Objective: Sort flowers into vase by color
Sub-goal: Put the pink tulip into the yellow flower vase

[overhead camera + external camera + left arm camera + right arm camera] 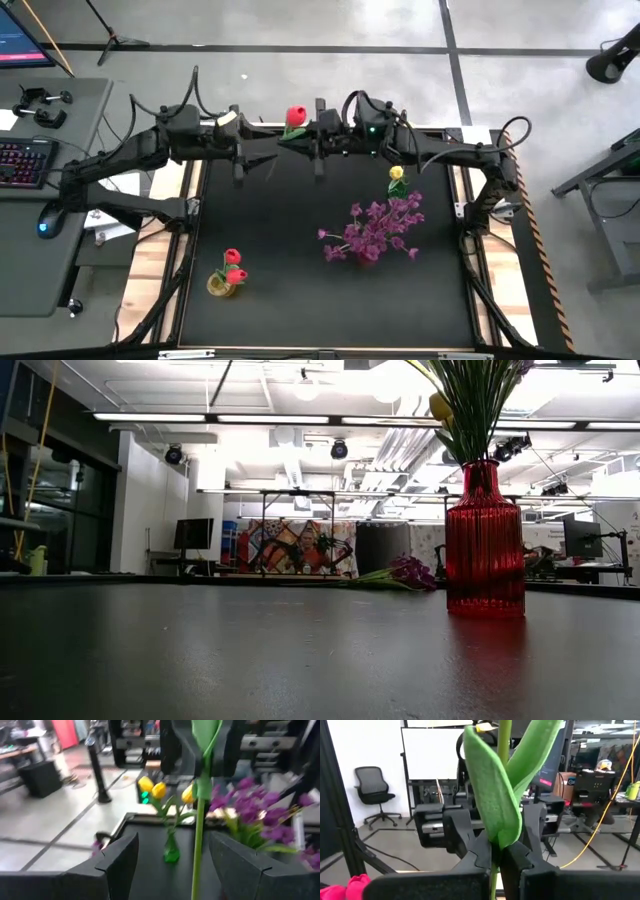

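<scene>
A red tulip (pixel 296 116) is clamped by its green stem in the closed right gripper (pixel 301 138) at the table's far edge; its stem is barely made out from above. The left gripper (pixel 262 158) is spread apart just beside it, stem between the fingers (pixel 116 865) but untouched. The low view shows neither gripper, and the red vase's (pixel 485 540) flowers are cut off.

the table (pixel 200 660) has a matt black top. the red vase (pixel 485 540) looks like ribbed, glossy glass. the grippers' fingers (pixel 120 862) look like matt dark plastic.
</scene>
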`<state>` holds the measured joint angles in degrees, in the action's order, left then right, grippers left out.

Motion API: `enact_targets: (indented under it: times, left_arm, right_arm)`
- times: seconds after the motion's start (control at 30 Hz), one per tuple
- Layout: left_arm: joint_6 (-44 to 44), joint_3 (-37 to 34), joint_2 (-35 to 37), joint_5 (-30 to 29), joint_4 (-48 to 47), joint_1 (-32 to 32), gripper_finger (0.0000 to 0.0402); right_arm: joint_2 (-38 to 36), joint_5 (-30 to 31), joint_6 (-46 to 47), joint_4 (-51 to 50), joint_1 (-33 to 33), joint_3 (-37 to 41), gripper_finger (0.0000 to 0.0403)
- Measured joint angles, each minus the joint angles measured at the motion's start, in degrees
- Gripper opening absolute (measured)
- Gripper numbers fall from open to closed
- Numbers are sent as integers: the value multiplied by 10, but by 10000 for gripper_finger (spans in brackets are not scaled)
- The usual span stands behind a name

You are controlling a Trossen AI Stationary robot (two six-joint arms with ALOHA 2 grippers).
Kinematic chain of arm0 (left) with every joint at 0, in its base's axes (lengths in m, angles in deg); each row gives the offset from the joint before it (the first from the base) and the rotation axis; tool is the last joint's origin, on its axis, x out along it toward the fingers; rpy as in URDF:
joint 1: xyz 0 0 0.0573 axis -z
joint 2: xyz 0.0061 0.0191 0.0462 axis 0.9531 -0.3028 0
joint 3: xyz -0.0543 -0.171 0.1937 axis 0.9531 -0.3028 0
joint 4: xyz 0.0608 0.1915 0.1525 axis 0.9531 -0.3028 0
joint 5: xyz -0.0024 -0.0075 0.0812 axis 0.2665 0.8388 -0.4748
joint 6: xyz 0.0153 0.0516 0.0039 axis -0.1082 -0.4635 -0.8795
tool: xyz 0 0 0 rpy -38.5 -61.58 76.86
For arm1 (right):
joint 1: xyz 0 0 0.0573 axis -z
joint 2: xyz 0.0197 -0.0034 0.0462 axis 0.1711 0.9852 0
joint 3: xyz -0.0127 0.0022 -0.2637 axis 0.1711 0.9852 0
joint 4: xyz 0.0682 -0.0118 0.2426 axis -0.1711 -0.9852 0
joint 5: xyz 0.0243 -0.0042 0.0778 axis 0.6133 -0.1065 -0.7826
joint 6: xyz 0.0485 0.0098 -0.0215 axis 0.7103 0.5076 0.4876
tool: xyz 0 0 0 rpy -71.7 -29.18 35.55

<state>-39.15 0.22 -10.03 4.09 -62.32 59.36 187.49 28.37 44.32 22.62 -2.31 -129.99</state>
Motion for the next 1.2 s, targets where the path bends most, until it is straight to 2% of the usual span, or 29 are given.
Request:
enact_targets:
  times: [0.13,0.4,0.53,0.7,0.8,0.93,1.2]
  left_arm:
    - [16,-43,12,61,70,-11,231]
    - [40,-55,-10,96,96,-12,213]
    - [57,-55,-11,98,90,-11,153]
    - [66,-55,-11,99,101,-11,27]
    - [81,-55,-11,100,101,-11,11]
    - [90,-55,-9,73,75,-11,3]
    - [91,-56,18,-35,0,-12,1]
  right_arm:
    - [4,0,15,1,-1,0,0]
    - [26,2,46,0,-14,0,0]
    - [23,1,26,0,-18,0,0]
    - [16,0,26,-17,-16,0,1]
    - [16,7,48,-18,-17,0,12]
    - [6,6,71,-32,-12,0,65]
    - [-68,47,22,-63,-12,-1,233]
